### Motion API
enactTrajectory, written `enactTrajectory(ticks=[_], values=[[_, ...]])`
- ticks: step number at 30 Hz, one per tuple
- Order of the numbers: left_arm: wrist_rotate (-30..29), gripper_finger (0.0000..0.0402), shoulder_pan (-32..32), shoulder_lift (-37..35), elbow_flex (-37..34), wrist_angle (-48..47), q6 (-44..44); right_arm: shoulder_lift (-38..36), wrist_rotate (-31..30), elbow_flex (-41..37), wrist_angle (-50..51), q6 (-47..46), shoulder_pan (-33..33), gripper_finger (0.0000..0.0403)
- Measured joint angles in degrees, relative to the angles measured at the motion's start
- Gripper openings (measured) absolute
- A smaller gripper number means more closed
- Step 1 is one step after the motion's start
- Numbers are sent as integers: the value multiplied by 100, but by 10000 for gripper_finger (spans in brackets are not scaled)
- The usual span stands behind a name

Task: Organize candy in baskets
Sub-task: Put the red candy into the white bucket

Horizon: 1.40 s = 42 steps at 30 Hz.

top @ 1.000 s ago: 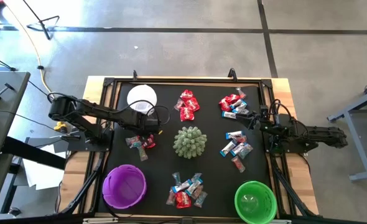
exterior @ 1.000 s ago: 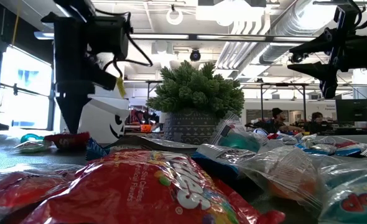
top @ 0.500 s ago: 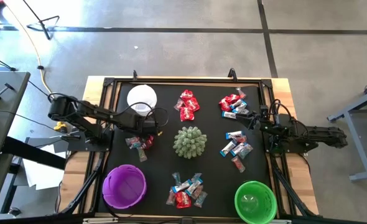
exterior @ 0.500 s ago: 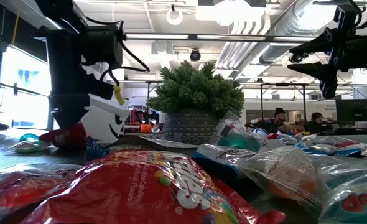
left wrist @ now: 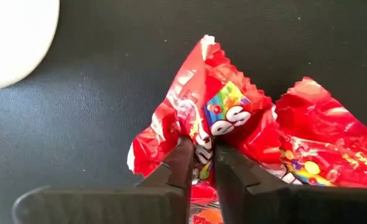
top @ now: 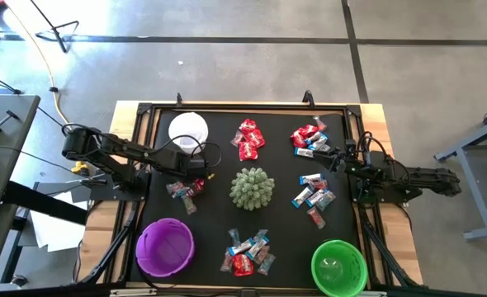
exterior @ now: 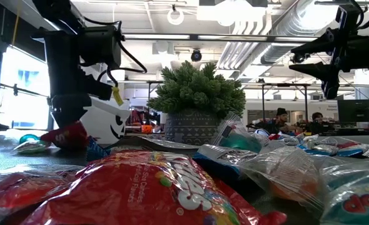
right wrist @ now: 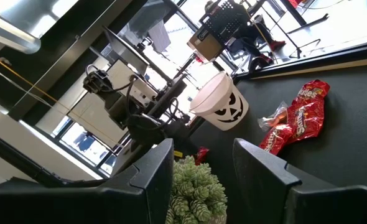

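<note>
High view: the left gripper [top: 196, 183] sits left of centre on a candy pile [top: 184, 191], below the white basket [top: 187, 130]. Left wrist view: its fingers [left wrist: 182, 163] pinch a red candy [left wrist: 199, 127]. Right wrist view: the right gripper [right wrist: 203, 163] stands open, holding nothing.

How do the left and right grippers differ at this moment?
The left gripper is down at the mat, shut on a red candy packet near the white basket; the right gripper is open, empty and raised off the table at its right side. Both are dark two-finger grippers.
</note>
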<state>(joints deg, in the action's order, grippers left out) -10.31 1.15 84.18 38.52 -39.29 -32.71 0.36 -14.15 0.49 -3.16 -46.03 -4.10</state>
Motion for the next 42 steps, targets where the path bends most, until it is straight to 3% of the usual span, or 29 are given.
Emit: enactTrajectory(ticks=[4,16,24,32,42], values=[[260,17,-11,-209,132,-285,-19,0,0,0,-2,-1,0,162],[111,16,-7,-953,1101,-1091,-21,0,0,0,0,1,1,162],[-817,16,15,-1473,1942,-1739,4,2,2,0,-2,1,0,162],[-1877,16,343,-1723,2485,-1712,378,2,0,-1,-2,0,0,162],[-1976,16,1542,-1533,2483,-1757,923,2,1,-1,-1,1,1,162]])
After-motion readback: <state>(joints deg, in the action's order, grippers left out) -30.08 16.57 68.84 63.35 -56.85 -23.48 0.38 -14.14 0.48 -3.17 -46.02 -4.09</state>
